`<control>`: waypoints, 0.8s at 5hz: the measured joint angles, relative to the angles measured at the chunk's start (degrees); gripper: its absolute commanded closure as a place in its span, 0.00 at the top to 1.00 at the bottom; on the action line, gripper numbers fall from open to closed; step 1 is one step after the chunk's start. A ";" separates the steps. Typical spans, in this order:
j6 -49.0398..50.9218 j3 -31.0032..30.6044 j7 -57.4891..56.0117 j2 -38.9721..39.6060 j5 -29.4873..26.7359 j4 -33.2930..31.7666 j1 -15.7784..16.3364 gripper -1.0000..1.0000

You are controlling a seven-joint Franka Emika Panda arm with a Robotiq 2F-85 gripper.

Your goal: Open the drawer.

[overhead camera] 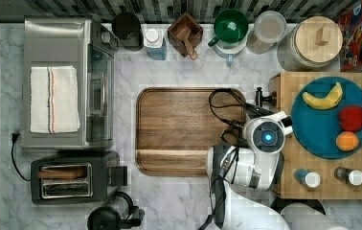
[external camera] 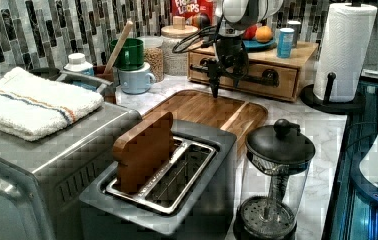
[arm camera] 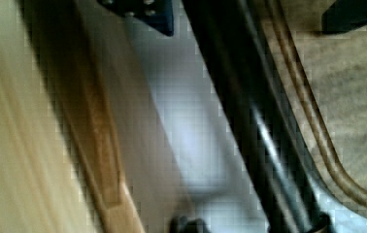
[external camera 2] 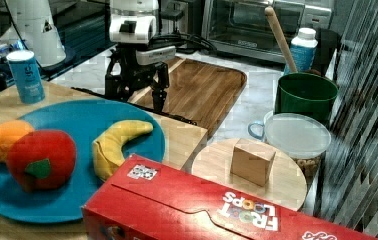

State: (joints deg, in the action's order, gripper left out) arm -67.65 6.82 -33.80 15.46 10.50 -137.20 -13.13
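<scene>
Smooth light-wood drawer (external camera: 257,75), long black bar handle (arm camera: 249,126) across front.

White rounded arm casing, glowing blue ring light on top, looping black cables, black hand (external camera: 225,82) with dark fingers (external camera 2: 159,98)

gripper (external camera: 225,84): open fingers straddle the handle (external camera: 242,76)
6 o'clock, left view: cutting board (external camera: 202,107) close beneath fingertips
3 o'clock, left view: paper towel roll (external camera: 344,50) flanks drawer (external camera: 247,75)
</scene>
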 measured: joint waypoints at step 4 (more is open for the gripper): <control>0.17 -5.52 12.51 -2.01 4.57 -2.24 9.76 1.00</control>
State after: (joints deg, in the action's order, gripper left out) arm -67.48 1.30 -21.29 13.44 15.07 -139.43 -3.38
